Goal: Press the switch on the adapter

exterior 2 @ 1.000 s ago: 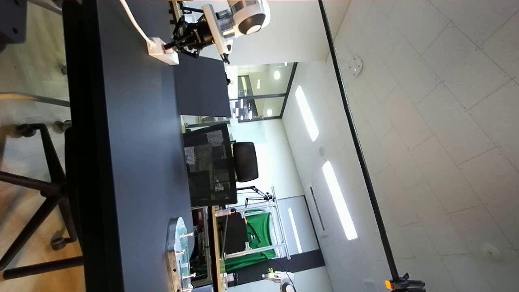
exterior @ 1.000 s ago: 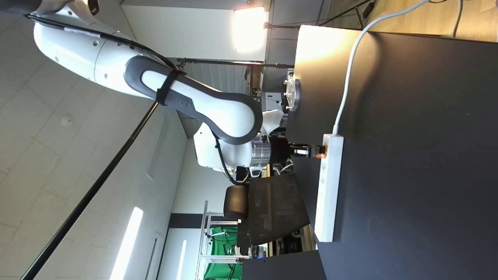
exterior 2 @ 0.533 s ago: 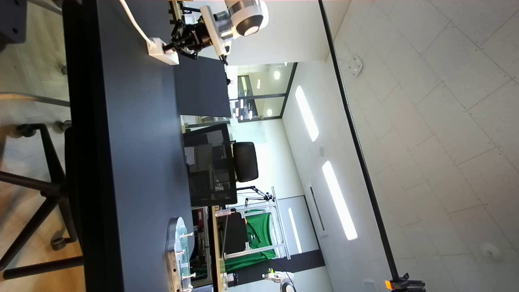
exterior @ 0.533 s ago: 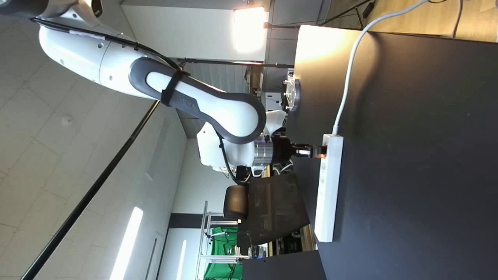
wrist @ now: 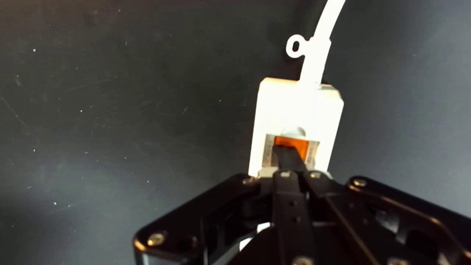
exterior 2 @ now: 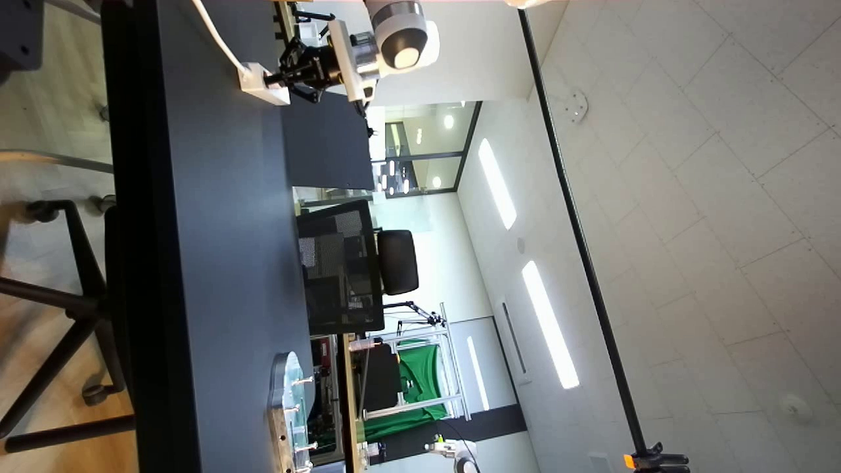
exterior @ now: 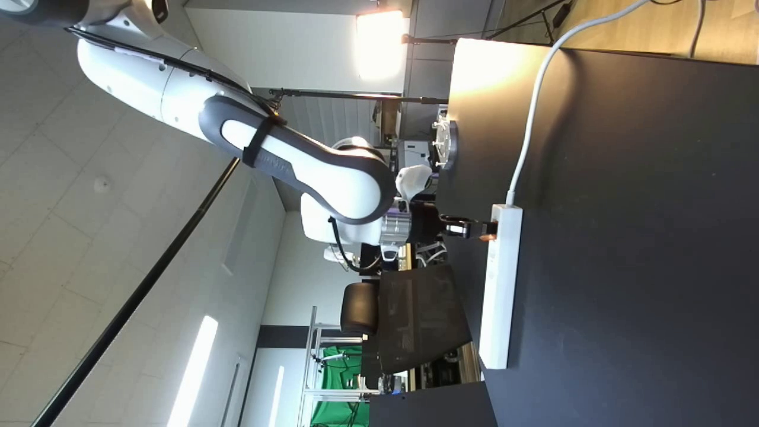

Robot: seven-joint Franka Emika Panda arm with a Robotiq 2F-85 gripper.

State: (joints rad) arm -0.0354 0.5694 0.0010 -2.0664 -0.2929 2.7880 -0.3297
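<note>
Jaws together, the gripper is right over the switch, seemingly touching, at the cable end of the adapter: straight down looks right!

A dark counter runs through both exterior views; in the wrist view pale specks dot it. In an exterior view a rounded plate with upright metal pegs rests near the counter's far edge. Beyond the counter stands a mesh-back office chair with a headrest, and farther back green cloth hangs at a metal frame. A black pole, a clamp at its end, slants across a ceiling with strip lights. A lamp glows in an exterior view.
</note>
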